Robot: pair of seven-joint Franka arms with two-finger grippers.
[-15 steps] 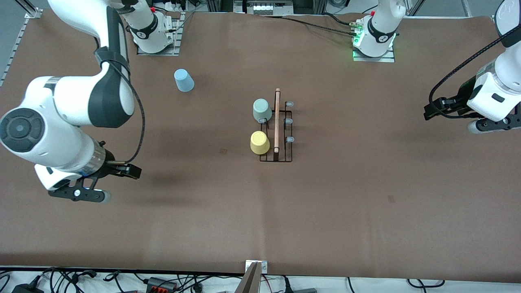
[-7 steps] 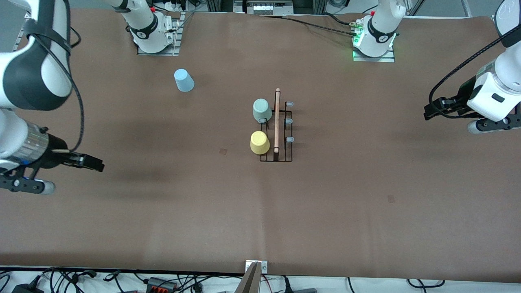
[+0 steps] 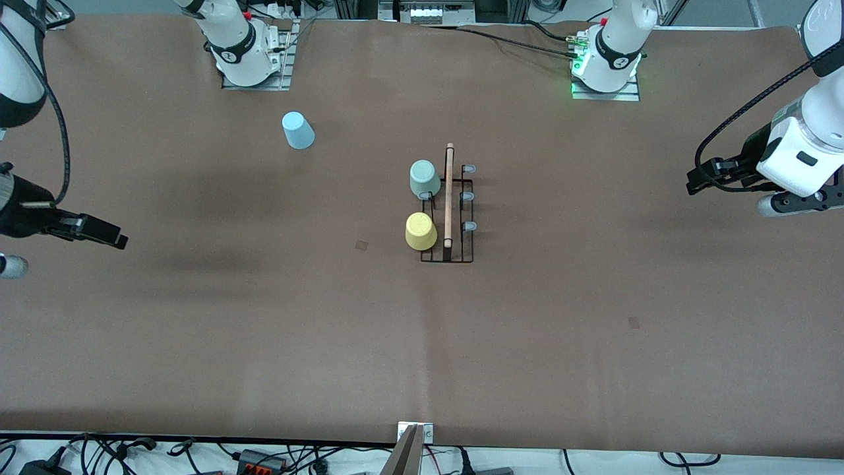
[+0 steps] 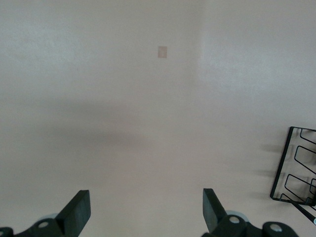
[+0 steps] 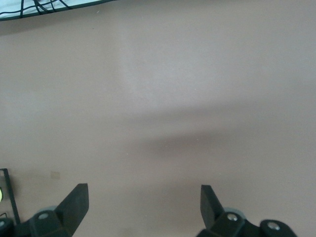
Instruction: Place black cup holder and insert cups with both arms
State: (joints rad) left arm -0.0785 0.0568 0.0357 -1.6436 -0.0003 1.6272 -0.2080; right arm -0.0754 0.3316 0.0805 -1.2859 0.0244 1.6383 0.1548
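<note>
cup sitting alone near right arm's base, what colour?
Light blue cup, clearest in the front view.

My two arms are glossy white shells with black joint bands. A black cable loops along each forearm. The left gripper (image 4: 143, 217) and right gripper (image 5: 140, 215) are matte black, with screws showing at the finger mounts.

Your cup holder (image 3: 448, 214) sits mid-table with two cups (image 3: 422, 204) on it; the third cup (image 3: 298, 130) stands farther from the front camera, toward the right arm's end.
</note>
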